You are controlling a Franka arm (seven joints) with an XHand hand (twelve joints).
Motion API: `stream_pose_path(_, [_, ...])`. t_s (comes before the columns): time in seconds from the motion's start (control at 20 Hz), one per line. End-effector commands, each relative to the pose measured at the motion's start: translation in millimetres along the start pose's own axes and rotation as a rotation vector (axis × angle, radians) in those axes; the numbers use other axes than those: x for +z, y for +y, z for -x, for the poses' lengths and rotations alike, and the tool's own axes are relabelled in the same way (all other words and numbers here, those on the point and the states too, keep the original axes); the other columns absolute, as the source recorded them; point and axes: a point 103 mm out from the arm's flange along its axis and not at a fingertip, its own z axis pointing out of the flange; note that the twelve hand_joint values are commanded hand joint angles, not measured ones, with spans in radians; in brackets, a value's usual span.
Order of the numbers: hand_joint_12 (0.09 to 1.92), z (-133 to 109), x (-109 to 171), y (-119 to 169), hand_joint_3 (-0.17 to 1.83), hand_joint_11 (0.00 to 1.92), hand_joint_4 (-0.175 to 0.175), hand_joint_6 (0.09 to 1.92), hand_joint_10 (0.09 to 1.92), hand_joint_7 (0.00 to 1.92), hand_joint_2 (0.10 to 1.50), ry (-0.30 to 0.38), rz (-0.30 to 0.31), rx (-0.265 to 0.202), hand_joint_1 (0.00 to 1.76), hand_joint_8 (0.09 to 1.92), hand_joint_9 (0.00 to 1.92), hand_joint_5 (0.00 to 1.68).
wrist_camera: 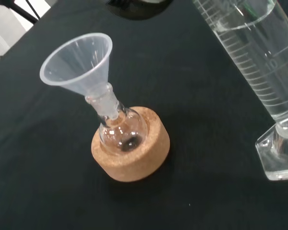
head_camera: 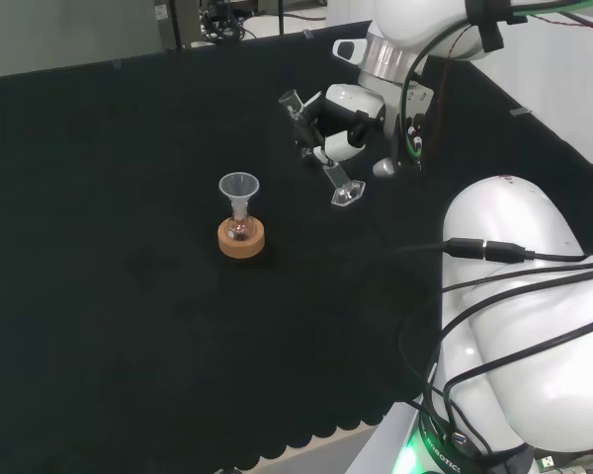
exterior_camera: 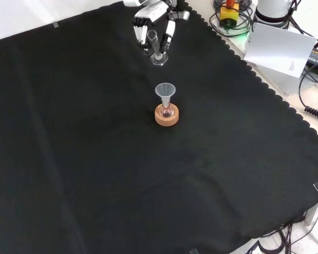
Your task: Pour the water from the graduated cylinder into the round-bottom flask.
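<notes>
Black cloth (exterior_camera: 95,159); hand (head_camera: 341,123) curled round clear ribbed graduated cylinder (head_camera: 321,148); funnel-topped flask (head_camera: 240,229) on cork ring (head_camera: 242,240).

My hand (head_camera: 344,126) at the far side of the bench

In the head view my arm reaches over the cloth and my fingers (exterior_camera: 169,29) are curled, with the thumb on the other side. In the front view my hand enters from the top edge.

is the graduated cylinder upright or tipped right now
Tipped: in the head view the graduated cylinder leans, held in the hand, its base off the cloth.
</notes>
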Motion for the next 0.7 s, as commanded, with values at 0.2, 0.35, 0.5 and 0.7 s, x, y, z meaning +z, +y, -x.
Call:
stream_pose_path(0.2, [0.73, -3.3, 4.4, -0.4, -0.01, 1.38, 0.025, 0.82, 0.09, 1.43, 1.07, -0.073, -0.077, 0.002, 1.12, 0.21, 1.59, 1.1])
stream_pose_path(0.35, [0.72, -4.5, 9.8, 2.7, -0.01, 1.39, 0.026, 0.82, 0.09, 1.43, 1.07, -0.126, -0.13, 0.003, 1.12, 0.21, 1.6, 1.1])
stream_pose_path(0.5, [0.72, -7.8, 14.1, 7.4, -0.01, 1.39, 0.026, 0.82, 0.09, 1.43, 1.07, -0.203, -0.183, 0.001, 1.12, 0.21, 1.6, 1.1])
stream_pose_path(0.7, [0.72, -10.9, 14.8, 12.3, -0.01, 1.39, 0.028, 0.82, 0.09, 1.43, 1.07, -0.267, -0.232, -0.019, 1.12, 0.2, 1.59, 1.1])
